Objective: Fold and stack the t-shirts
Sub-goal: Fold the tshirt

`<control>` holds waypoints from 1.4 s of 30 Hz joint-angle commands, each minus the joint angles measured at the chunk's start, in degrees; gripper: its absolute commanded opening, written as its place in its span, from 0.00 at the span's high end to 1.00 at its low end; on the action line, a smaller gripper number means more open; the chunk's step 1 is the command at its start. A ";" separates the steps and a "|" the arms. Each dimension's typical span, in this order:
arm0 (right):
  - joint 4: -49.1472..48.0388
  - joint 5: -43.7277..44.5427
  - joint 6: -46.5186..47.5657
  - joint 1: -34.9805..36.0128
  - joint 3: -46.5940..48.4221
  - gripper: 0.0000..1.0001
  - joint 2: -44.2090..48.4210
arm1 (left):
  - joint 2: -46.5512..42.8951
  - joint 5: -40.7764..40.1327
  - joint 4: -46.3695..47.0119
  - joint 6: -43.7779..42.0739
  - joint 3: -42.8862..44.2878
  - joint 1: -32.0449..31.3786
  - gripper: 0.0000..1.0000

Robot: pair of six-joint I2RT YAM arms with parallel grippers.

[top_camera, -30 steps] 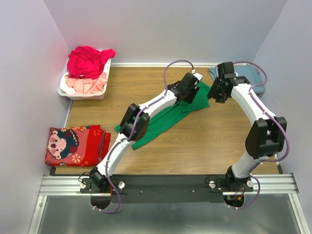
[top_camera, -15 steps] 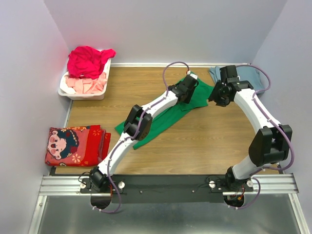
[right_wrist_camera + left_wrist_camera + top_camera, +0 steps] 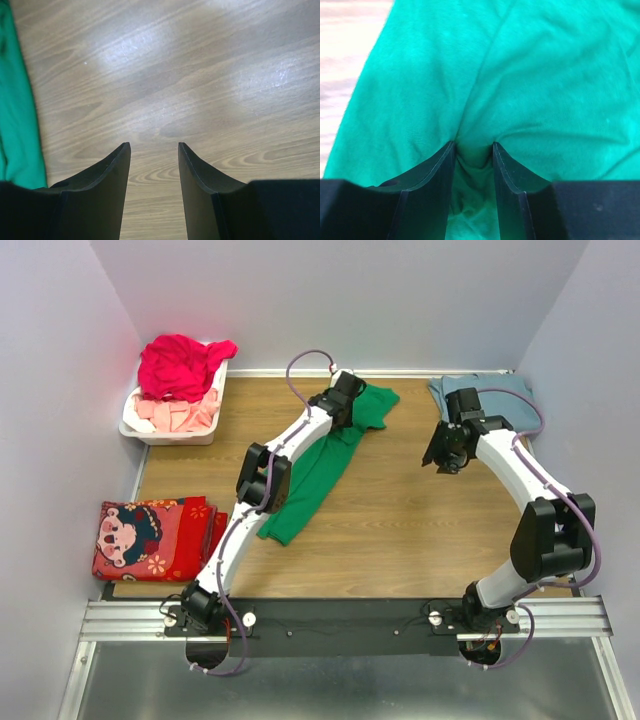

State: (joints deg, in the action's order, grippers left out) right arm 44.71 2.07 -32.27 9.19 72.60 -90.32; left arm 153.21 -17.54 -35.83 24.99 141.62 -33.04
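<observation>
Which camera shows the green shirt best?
The top view: nearly all of the green shirt lies stretched diagonally on the table, the left gripper at its far end. The left wrist view shows only a close-up of part of it, with a fold pinched between its fingers; the right wrist view catches just a green edge.

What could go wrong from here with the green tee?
1. The left pincer grips only a small bunched fold of the green t-shirt; it may slip out or catch just one layer.
2. The shirt lies as a narrow rumpled strip, and the right pincer hangs open over bare table, off the cloth. Pulling from one end could bunch it further instead of spreading it.
</observation>
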 commanded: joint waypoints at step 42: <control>1.08 1.01 14.16 47.32 34.18 0.50 -37.11 | -16.27 4.18 -0.37 -8.12 -7.50 15.02 0.45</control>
State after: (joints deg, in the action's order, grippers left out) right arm 44.62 4.40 -21.98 54.39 103.02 -122.89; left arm 137.93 -14.37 -34.46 17.98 134.54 -19.68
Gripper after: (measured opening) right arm 0.506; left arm 0.551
